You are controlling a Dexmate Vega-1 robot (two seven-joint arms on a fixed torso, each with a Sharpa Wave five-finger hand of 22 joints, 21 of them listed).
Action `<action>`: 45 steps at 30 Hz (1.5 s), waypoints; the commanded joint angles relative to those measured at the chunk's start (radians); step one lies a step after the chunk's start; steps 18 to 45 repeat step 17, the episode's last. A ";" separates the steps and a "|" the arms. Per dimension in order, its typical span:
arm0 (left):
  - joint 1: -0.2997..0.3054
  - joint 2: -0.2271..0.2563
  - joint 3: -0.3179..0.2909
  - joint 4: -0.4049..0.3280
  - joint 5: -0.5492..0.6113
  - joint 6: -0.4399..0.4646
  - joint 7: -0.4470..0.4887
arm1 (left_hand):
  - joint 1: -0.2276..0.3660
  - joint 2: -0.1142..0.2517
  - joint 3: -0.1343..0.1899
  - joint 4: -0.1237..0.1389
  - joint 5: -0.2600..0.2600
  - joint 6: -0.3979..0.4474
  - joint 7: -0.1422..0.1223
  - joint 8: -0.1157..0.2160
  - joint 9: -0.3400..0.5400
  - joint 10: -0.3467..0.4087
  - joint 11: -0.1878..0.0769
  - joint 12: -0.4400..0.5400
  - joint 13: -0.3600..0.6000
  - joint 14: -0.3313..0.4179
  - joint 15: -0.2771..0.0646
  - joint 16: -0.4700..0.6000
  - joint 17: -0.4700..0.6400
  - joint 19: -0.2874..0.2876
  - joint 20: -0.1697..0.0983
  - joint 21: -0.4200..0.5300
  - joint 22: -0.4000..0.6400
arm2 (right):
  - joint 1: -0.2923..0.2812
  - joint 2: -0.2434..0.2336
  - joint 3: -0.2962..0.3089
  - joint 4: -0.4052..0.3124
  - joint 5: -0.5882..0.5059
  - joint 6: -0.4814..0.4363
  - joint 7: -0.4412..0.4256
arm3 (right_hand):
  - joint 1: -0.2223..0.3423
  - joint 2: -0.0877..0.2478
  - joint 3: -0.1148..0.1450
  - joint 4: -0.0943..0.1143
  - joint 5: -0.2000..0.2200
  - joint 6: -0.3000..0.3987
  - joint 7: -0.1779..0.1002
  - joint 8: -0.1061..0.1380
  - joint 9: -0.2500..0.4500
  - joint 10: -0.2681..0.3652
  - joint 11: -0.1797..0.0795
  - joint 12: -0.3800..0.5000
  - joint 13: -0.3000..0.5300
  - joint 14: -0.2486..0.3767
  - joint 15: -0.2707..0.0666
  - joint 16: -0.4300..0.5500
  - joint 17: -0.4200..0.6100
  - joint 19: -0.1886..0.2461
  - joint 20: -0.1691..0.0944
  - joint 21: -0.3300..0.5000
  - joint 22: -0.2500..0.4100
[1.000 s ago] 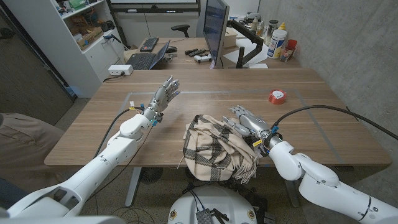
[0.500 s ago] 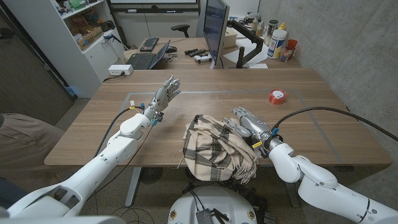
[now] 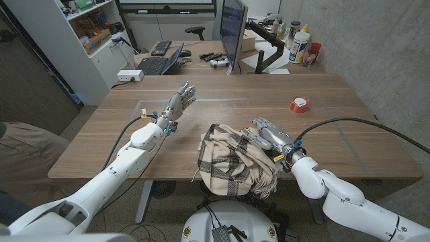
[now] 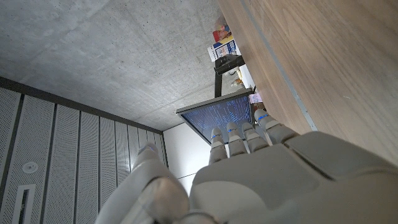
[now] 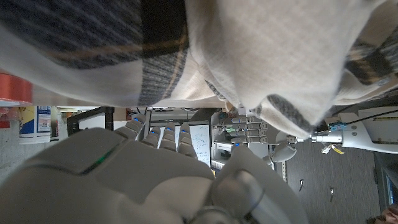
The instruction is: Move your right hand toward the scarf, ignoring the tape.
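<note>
The plaid scarf point(image 3: 232, 161) lies bunched at the near edge of the wooden counter point(image 3: 222, 107), and the right hand point(image 3: 270, 135) is just beside its right side with fingers spread, holding nothing; whether the fingertips touch the cloth I cannot tell. The red tape point(image 3: 299, 104) sits well apart, farther back on the right. The left hand point(image 3: 178, 104) is raised over the counter, fingers apart and empty.
</note>
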 commanded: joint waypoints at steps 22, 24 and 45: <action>-0.025 -0.048 0.011 0.055 0.002 -0.042 -0.006 | 0.006 0.009 0.002 -0.007 0.001 0.004 0.004 0.008 0.002 0.002 -0.002 0.005 0.003 -0.007 -0.068 0.006 0.003 -0.001 -0.016 0.006 0.002 | -0.022 -0.046 0.020 -0.037 -0.017 -0.038 -0.004 | -0.020 0.091 0.023 0.007 -0.010 0.000 0.000 0.005 0.005 -0.008 -0.008 0.001 0.002 -0.024 -0.022 0.007 0.002 0.017 -0.019 0.009 0.002; -0.025 -0.048 0.011 0.055 0.002 -0.042 -0.006 | 0.006 0.009 0.002 -0.007 0.001 0.004 0.004 0.008 0.002 0.002 -0.002 0.005 0.003 -0.007 -0.068 0.006 0.003 -0.001 -0.016 0.006 0.002 | -0.022 -0.046 0.020 -0.037 -0.017 -0.038 -0.004 | -0.020 0.091 0.023 0.007 -0.010 0.000 0.000 0.005 0.005 -0.008 -0.008 0.001 0.002 -0.024 -0.022 0.007 0.002 0.017 -0.019 0.009 0.002; -0.025 -0.048 0.011 0.055 0.002 -0.042 -0.006 | 0.006 0.009 0.002 -0.007 0.001 0.004 0.004 0.008 0.002 0.002 -0.002 0.005 0.003 -0.007 -0.068 0.006 0.003 -0.001 -0.016 0.006 0.002 | -0.022 -0.046 0.020 -0.037 -0.017 -0.038 -0.004 | -0.020 0.091 0.023 0.007 -0.010 0.000 0.000 0.005 0.005 -0.008 -0.008 0.001 0.002 -0.024 -0.022 0.007 0.002 0.017 -0.019 0.009 0.002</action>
